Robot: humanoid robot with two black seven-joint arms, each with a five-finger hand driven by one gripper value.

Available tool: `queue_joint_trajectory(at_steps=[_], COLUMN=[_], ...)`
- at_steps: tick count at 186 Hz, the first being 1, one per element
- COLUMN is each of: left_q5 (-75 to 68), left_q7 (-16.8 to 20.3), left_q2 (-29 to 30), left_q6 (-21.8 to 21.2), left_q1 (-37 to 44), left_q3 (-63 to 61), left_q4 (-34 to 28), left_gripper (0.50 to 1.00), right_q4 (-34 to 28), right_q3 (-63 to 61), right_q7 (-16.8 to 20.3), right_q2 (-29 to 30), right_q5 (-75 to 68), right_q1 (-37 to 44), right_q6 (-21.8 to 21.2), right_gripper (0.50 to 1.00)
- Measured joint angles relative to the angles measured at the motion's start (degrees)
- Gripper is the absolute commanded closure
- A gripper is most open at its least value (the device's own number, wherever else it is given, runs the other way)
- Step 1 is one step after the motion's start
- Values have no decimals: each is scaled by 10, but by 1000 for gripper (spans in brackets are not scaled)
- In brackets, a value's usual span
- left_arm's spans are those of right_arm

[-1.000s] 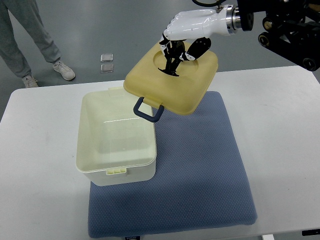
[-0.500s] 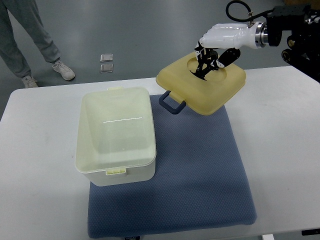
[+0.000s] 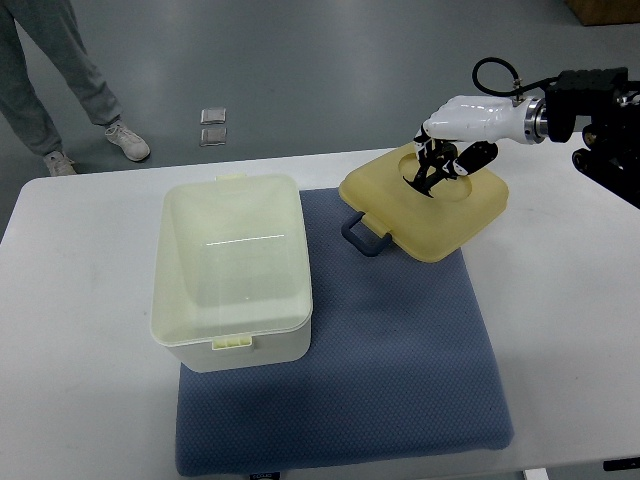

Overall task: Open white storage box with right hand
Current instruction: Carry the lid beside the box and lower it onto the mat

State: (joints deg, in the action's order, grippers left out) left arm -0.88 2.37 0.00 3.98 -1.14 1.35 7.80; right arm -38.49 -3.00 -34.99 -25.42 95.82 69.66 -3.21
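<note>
Here, nearest us, we see a dark blue textured fabric mat point(image 3: 400, 370) spread over the white tabletop point(image 3: 80, 400), reaching almost to the table's near edge. On the mat's left part, overhanging onto the bare table, stands the cream-white translucent plastic storage box point(image 3: 232, 270), uncovered, its inside open to view and a small latch tab point(image 3: 232, 343) showing on its near wall. Farther back and to the right we find the box's pale yellow square lid point(image 3: 425, 215), well apart from the box, lying over the mat's far right corner with its dark blue loop handle point(image 3: 364, 234) pointing toward the box; we cannot tell whether the lid rests fully on the mat. Our right hand point(image 3: 447, 150), white-shelled with dark fingers point(image 3: 432, 172), comes in from the right edge and has those fingers curled down into the round recess in the lid's top, gripping it there. Beyond the table, on the grey floor, lie two small clear square packets point(image 3: 213, 127), and at the far left stand a person's grey trouser legs and pale sneakers point(image 3: 128, 142).
</note>
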Motion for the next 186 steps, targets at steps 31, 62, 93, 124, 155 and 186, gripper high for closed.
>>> queue_joint_trajectory(at_steps=[31,62,93,124,155,186], left_q5=[0,0,0,0,0,0], left_q7=[0,0,0,0,0,0], left_q2=[0,0,0,0,0,0], left_q6=[0,0,0,0,0,0], left_q1=[0,0,0,0,0,0], left_q3=[0,0,0,0,0,0], left_q4=[0,0,0,0,0,0], left_gripper=[500,500,500,500,500,500], right_q4=[1,0,-2,-7,-8,-9], right_q3=[0,0,3,21,24,24], right_q7=[0,0,0,0,0,0], right_q2=[5,10,15,23,41,51], right_q5=[1,1,4,4,4,4], right_q1=[-13,-29,-36,-36,-35,-32], right_q6=[4,5,5,5,5,4], right_gripper=[1000,1000,1000,1000,1000,1000])
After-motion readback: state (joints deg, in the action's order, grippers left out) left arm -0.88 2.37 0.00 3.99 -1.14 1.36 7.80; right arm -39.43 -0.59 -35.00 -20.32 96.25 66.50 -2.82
